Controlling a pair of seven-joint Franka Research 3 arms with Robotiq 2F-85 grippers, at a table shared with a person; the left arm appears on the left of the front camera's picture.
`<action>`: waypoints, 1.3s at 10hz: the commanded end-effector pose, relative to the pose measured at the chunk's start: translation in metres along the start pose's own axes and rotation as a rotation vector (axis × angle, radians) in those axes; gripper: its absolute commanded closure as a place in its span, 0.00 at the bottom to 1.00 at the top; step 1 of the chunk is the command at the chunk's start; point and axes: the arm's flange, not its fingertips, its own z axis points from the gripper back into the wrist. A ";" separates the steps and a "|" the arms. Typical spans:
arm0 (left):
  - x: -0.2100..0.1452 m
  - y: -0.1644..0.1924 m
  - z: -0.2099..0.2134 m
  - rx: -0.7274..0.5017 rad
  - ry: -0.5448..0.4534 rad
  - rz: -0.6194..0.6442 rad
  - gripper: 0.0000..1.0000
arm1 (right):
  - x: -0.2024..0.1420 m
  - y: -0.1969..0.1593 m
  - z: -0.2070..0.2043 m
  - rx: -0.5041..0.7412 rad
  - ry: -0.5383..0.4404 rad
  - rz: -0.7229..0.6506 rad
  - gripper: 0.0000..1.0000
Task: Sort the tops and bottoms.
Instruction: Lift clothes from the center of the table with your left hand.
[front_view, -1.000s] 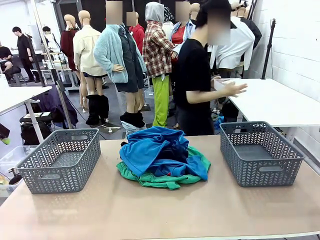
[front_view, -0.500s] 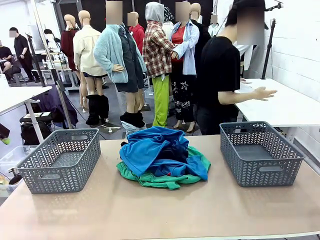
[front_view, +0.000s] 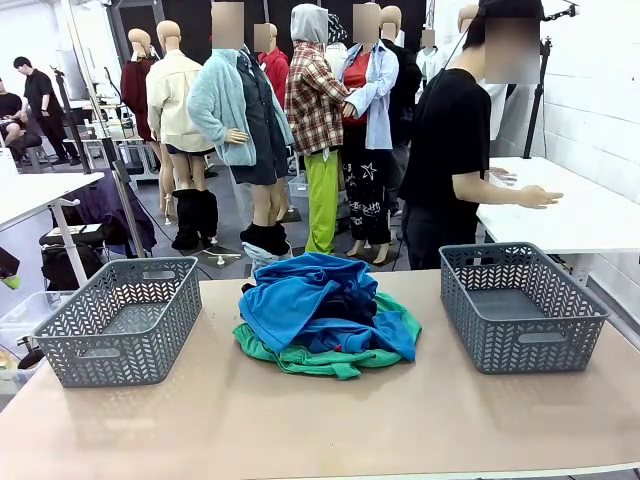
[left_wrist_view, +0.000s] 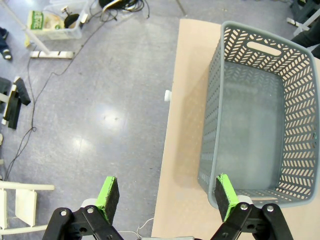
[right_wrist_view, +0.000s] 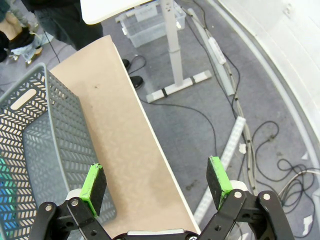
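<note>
A heap of clothes lies mid-table in the front view. On top are the bright blue tops (front_view: 300, 295); a dark navy fold (front_view: 350, 305) shows between them, and the green shorts (front_view: 300, 358) spread underneath. In the left wrist view my left gripper (left_wrist_view: 165, 194) is open and holds nothing; it hangs above the table's edge beside the empty left basket (left_wrist_view: 260, 100). Seen from the right wrist, my right gripper (right_wrist_view: 156, 182) is open too, over the table's edge next to the right basket (right_wrist_view: 35, 145).
Two grey baskets stand at the table's left (front_view: 125, 318) and right (front_view: 520, 305). A person in black (front_view: 450, 160) stands beyond the far edge by a white table (front_view: 570, 210). Cables lie on the floor (right_wrist_view: 240, 125) off the table's right side.
The person behind the table has stepped to the right, arm stretched over the white table. The clothes and baskets have not moved.
</note>
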 end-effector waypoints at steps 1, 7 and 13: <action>-0.003 0.001 0.001 0.006 -0.009 -0.004 0.00 | 0.001 0.000 0.002 -0.003 -0.001 0.010 0.00; -0.003 0.001 0.001 0.006 -0.009 -0.004 0.00 | 0.001 0.000 0.002 -0.003 -0.001 0.010 0.00; -0.003 0.001 0.001 0.006 -0.009 -0.004 0.00 | 0.001 0.000 0.002 -0.003 -0.001 0.010 0.00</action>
